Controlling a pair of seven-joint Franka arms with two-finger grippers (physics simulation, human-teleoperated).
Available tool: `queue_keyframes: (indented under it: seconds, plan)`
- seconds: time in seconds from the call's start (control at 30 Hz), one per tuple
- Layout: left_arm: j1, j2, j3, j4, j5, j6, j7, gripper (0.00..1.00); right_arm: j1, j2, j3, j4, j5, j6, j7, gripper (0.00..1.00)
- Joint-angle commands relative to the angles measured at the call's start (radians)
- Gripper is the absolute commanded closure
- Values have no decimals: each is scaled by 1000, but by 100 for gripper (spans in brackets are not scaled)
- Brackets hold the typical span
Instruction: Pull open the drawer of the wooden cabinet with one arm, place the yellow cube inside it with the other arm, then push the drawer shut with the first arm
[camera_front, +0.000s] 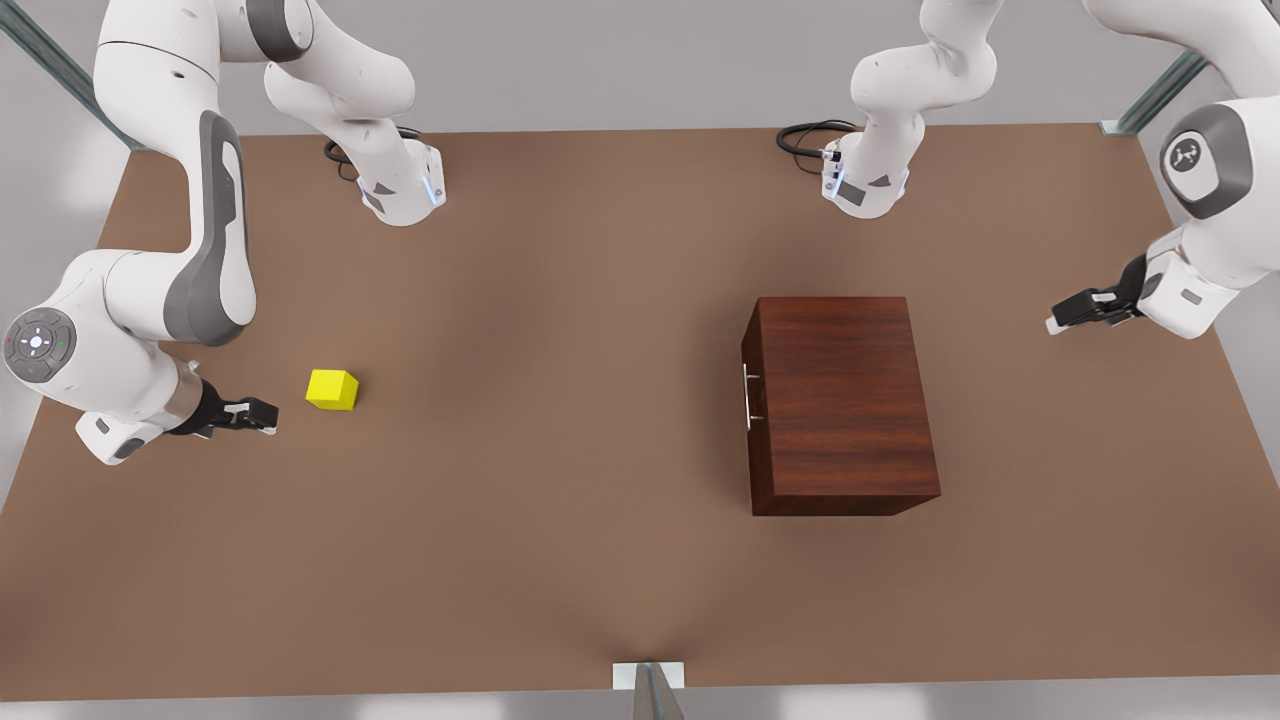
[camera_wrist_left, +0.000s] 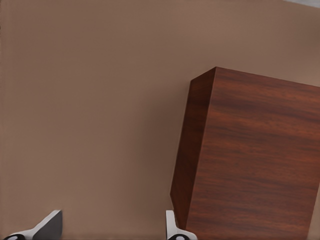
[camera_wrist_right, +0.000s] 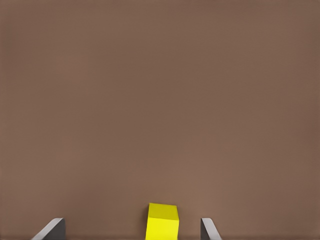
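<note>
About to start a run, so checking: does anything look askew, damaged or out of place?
Nothing stands out. The cabinet sits upright with its drawer shut, the cube rests flat on the table, and both grippers, left and right, are open.

Brown table (camera_front: 560, 560) — yellow cube (camera_front: 332, 389), wooden cabinet (camera_front: 845, 405) apparently resting.

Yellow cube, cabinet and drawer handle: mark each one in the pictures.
yellow cube (camera_front: 332, 389): front view, on its top face.
cabinet (camera_front: 845, 395): front view, middle of its flat top.
drawer handle (camera_front: 747, 398): front view, middle of the silver bar on the cabinet's front.
</note>
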Motion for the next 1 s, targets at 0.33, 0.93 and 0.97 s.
queue_keyframes:
  seconds: [0.33,0.93,0.97]
  plan:
    - [-637,188,-38,155,179,0,-421,0,2,28,-6,-3,102,16,1056,0]
    - [-903,518,-32,242,357,159,-1014,0,-43,-197,-9,-720,113,665,1285,0]
    - [-900,529,-31,244,375,179,-1015,0,-54,-196,-11,-736,113,687,1297,0]
